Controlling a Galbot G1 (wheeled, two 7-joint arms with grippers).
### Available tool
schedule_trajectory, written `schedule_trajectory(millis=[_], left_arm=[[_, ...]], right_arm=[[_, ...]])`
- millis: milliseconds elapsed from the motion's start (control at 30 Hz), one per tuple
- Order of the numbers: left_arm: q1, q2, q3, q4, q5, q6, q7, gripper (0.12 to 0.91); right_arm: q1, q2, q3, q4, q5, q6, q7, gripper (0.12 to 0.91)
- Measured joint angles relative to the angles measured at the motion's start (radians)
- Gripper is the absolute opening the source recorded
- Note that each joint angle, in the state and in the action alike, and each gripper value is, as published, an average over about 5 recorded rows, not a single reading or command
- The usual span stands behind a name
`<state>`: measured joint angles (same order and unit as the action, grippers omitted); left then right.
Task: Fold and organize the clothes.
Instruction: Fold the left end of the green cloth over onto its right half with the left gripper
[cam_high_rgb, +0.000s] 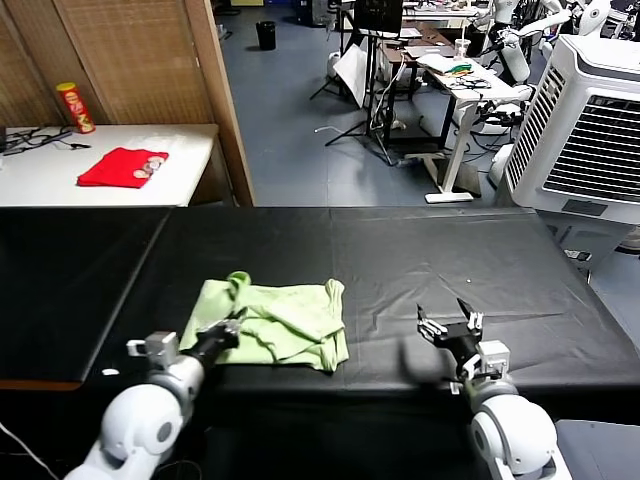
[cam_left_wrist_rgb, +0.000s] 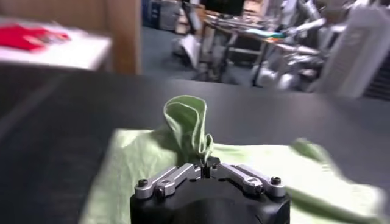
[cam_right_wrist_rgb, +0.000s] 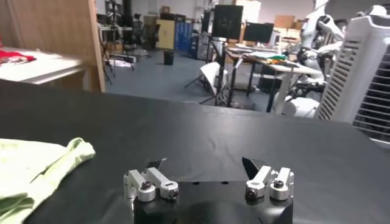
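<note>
Left gripper (cam_high_rgb: 228, 333) is pinched tight on a raised fold of the pale green T-shirt (cam_high_rgb: 275, 325), which lies crumpled on the black table (cam_high_rgb: 400, 260) toward its left, while the right gripper (cam_high_rgb: 450, 325) hangs empty, jaws spread wide, well apart.

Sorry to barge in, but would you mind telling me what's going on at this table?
The robot is folding a light-green T-shirt on the black table. Its left gripper is shut on a pinch of the shirt's fabric, lifting a fold. The right gripper hangs open over the bare table beside the shirt, holding nothing.
</note>
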<state>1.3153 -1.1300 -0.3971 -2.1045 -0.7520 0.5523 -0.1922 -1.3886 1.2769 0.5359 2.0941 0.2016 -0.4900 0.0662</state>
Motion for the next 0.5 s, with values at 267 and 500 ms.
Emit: schedule_trajectory(millis=[267,500], left_arm=[[-0.040,-0.051,0.094,-0.008,-0.003,0.001,-0.012,0.156],[-0.074,-0.101,0.149,0.023,0.015,-0.004,-0.017,0.156]], right_arm=[[-0.025,0.021,0.009,0.003,-0.018,0.009,-0.003,0.798],[-0.027,0.021,0.013,-0.001,-0.022,0.012,-0.004,0.798]])
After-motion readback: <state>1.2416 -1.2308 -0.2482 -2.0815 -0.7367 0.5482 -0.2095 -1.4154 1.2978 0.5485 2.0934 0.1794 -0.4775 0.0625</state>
